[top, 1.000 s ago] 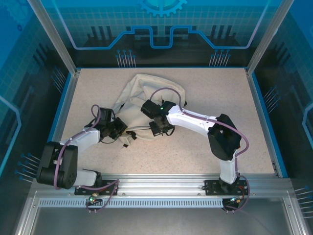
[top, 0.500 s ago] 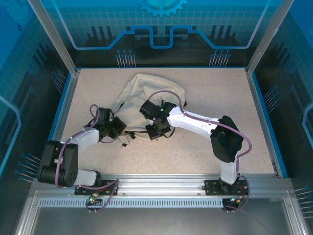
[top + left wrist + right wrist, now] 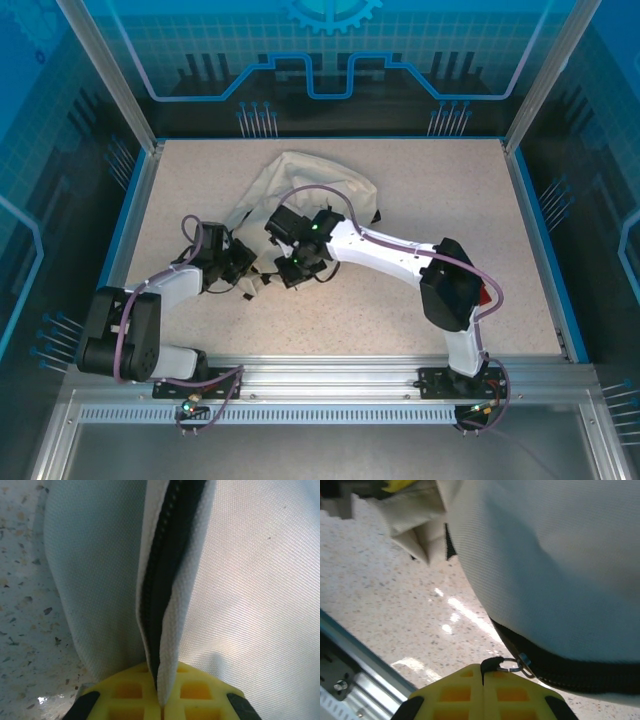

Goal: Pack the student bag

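The step in hand is the zip. The bag (image 3: pixel 300 180) lies slumped in the upper middle of the overhead frame, with its near edge drawn down toward the centre-left, where both grippers meet it.

The left gripper (image 3: pixel 161 702) sits at the bottom edge of its wrist view. Its yellow pads are pressed together on a fold of cream cloth right where the zip (image 3: pixel 167 565) runs up the middle of the frame, so it is holding the bag. The right gripper (image 3: pixel 482 695) shows at the bottom centre of its own view, clenched on the small black zip pull (image 3: pixel 491 664). A metal ring (image 3: pixel 512 666) links the pull to the dark zip band along the bag's lower right edge. The speckled table (image 3: pixel 385 595) shows bare at the left of that view.

I judge this a two-handed zip move: one gripper anchors the cloth and the other draws the pull. Whether the zip is going toward open or shut I cannot tell.

The next move calls for a steady pull along the line of the zip, not across it, with the left grip keeping the cloth taut. Slack cloth could bunch under the slider, and the thin pull could slip from the pads.
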